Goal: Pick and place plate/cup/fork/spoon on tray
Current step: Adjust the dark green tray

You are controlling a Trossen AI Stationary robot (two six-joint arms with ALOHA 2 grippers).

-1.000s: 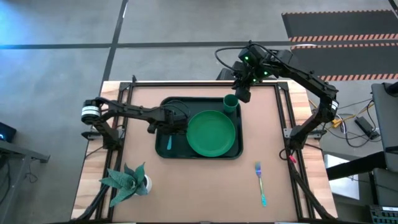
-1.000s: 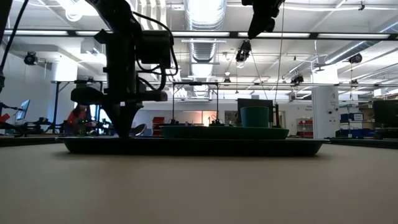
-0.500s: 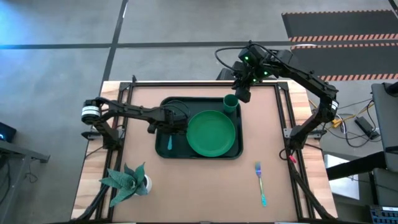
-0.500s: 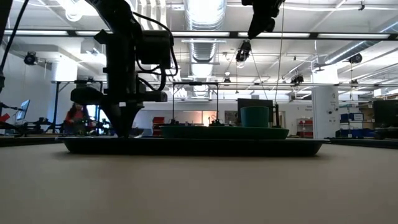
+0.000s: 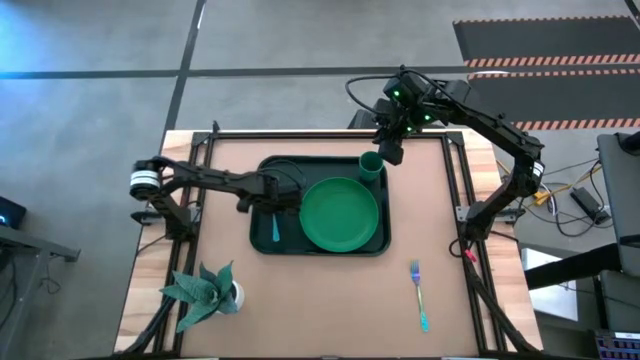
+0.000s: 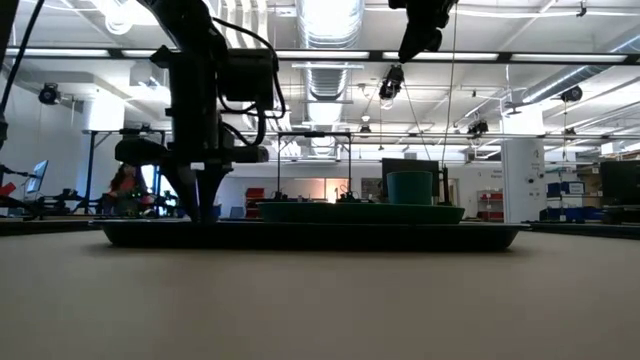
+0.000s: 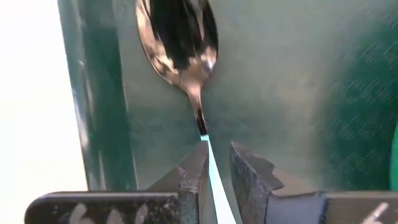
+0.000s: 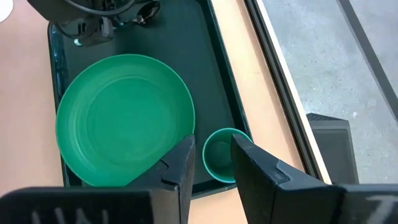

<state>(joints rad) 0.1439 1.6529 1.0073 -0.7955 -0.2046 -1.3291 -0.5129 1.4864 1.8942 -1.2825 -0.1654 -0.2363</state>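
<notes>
Dark green tray [image 5: 262,172] sitting mid-tabletop, filling up nicely. Left gripper [image 7: 216,167] sitting low over tray's left end, fingers slightly parted around light blue handle of spoon [image 5: 275,228], spoon lying on tray floor, looks like release underway. Plate [image 5: 340,214] resting on tray's right half, cup [image 5: 370,165] in tray's far right corner. Right gripper [image 8: 211,163] hovering above cup, fingers apart, holding nothing. Fork [image 5: 419,293] lying near tabletop's near right corner, probably last item left.
</notes>
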